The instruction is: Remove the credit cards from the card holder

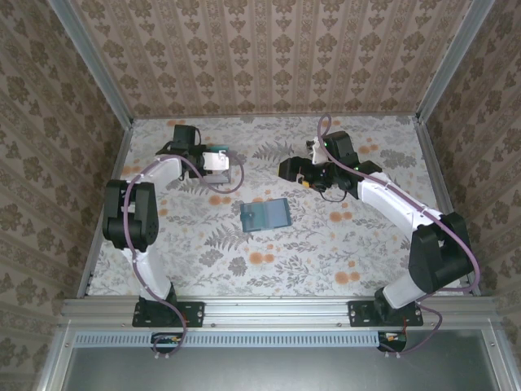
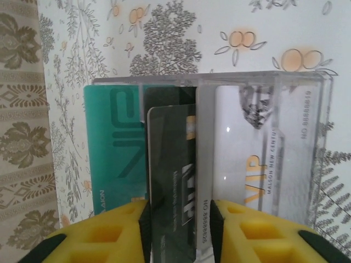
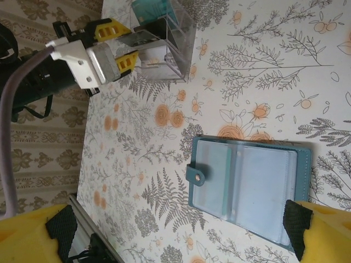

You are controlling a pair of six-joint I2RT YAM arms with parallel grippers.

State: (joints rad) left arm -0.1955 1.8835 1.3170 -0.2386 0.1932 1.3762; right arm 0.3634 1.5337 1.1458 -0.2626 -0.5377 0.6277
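At the middle of the surface (image 1: 342,261), seeing the card holder (image 1: 265,216) lying flat and opened out, clear pockets facing up. Finding the left end effector (image 2: 179,219) toward the far left, at a clear box (image 2: 219,78), yellow fingers (image 2: 109,230) sitting partly spread on either side of a dark card (image 2: 170,164); failing to tell whether touching it. Noting a teal card (image 2: 112,153) and a white card (image 2: 247,159) standing beside it. Seeing the right end effector (image 3: 180,233) hanging near the card holder, spread wide, pinching nothing.
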